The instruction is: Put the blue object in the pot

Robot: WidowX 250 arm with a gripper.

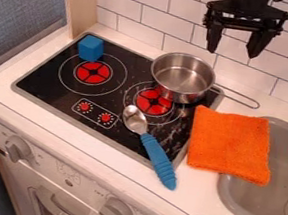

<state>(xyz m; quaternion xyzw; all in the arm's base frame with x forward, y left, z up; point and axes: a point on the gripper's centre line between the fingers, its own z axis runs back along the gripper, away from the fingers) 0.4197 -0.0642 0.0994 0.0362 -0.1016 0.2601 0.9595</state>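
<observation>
pincer [232, 53] empty, block [91, 48] out of the pot [181, 77]: all to do

the pincer is wide open, its two fingers well apart and pointing down. it holds nothing and touches nothing, hanging high by the tiles [184, 33], to the upper right of the pot in the view. the pot, upright at the back right of the stove [45, 77], has nothing in it. the blue block sits at the stove's back left, beside the left burner [93, 72], well apart from the pot. nearer the front, a spoon [156, 157] with a blue handle reaches past the stove onto the bench [190, 204]; i judge the block is what's meant. as i see it, the whole job is left: reach, grip, lift, carry across, let go.
</observation>
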